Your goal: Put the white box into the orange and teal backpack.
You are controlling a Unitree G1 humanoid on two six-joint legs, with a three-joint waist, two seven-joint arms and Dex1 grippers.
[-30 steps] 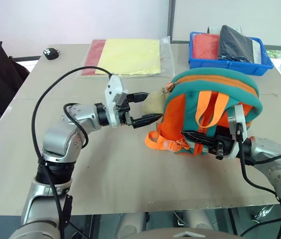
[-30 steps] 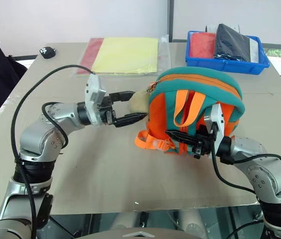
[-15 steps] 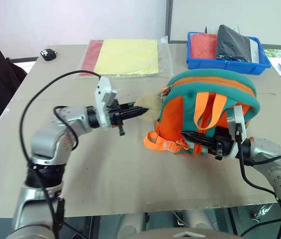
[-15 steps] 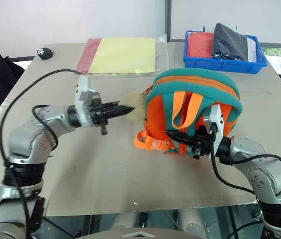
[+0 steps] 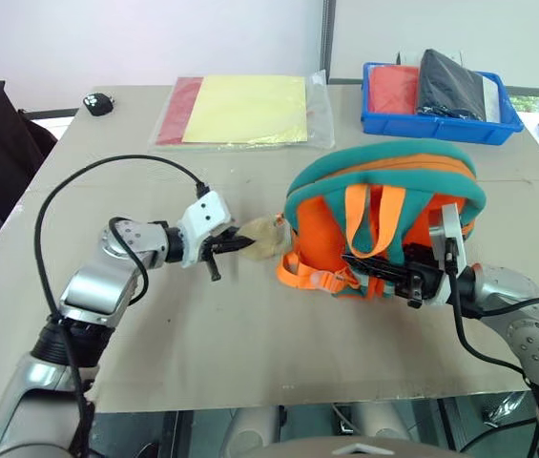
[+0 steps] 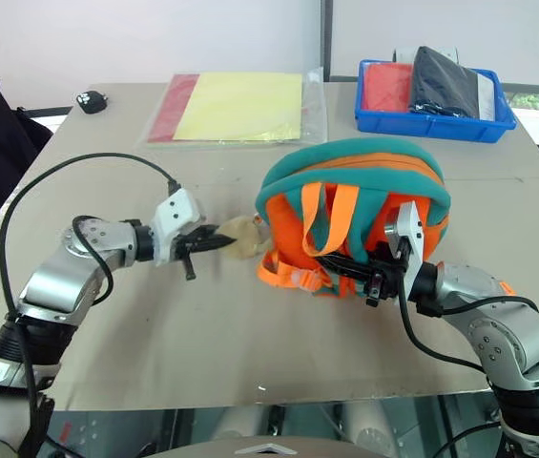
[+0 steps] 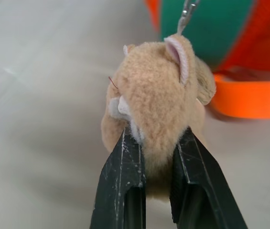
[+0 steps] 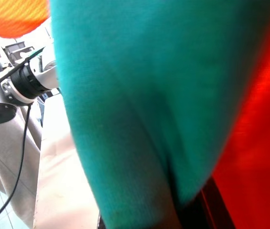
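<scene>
Table [image 5: 250,334]: backpack [image 5: 383,205] mid-surface.

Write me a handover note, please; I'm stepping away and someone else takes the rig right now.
Left gripper: shut on the plush toy that hangs from the backpack.
Right gripper: shut on the backpack's teal fabric at its front.
Backpack: on the table between the arms, straps facing the robot.
White box: I can't spot it in these views.
Done: the right gripper has hold of the backpack, the left of the plush toy.
Left: finish zipping the backpack shut, then let go.
</scene>
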